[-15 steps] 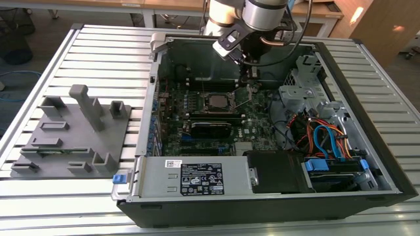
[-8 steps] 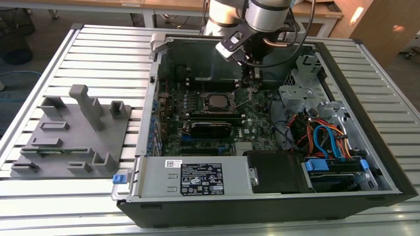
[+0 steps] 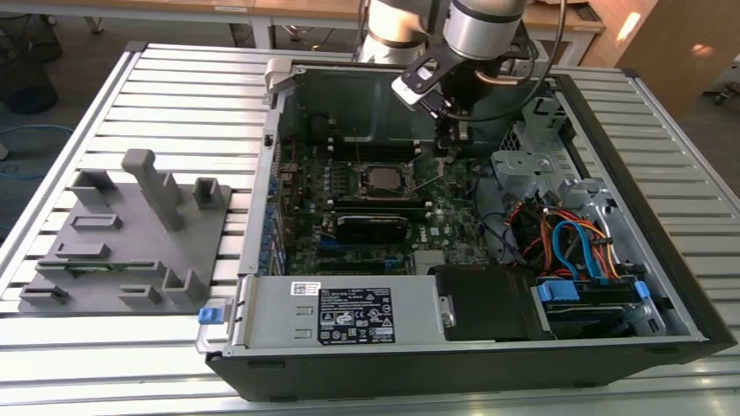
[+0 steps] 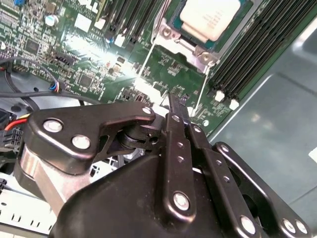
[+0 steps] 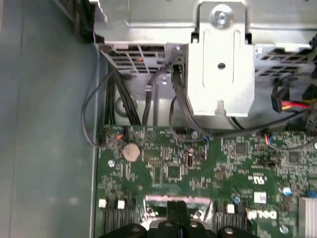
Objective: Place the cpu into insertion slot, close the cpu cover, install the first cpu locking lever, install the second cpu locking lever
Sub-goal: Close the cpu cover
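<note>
Black metal gripper nearest, jaws clenched, nothing visibly between; tips over green motherboard, near silver-grey square cpu seated under thin silver metal cpu cover.

The arm enters at the top of the exterior view, its silver wrist joint angled so that the black claw points almost straight down. In the second wrist view the claw has its linkages folded inward and its two slim fingers pressed together, with no gap at the tip.
</note>
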`<action>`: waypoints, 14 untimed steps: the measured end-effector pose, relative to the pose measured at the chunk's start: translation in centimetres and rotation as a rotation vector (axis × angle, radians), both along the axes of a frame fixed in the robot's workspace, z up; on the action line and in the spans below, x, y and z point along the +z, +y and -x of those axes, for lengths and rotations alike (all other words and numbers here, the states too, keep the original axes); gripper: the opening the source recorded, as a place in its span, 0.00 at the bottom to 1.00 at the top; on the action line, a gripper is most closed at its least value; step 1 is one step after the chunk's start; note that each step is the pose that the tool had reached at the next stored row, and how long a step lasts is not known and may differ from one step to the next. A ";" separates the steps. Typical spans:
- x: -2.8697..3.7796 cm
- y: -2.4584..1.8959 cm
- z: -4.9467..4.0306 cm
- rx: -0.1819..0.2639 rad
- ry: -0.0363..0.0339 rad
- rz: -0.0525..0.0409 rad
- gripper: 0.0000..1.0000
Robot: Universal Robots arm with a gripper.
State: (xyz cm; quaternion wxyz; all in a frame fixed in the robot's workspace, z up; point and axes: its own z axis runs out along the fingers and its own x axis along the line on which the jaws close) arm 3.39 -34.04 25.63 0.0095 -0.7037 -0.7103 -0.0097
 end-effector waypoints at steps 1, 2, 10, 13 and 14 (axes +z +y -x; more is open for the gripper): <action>-0.03 0.00 -0.13 0.000 0.0000 0.0000 0.10; -0.05 0.00 -0.28 0.000 0.0001 0.0001 0.10; -0.25 0.00 -1.56 0.000 0.0001 -0.0001 0.10; -0.31 0.00 -1.97 0.000 0.0001 -0.0001 0.10; -0.34 0.00 -2.11 0.000 0.0001 -0.0001 0.10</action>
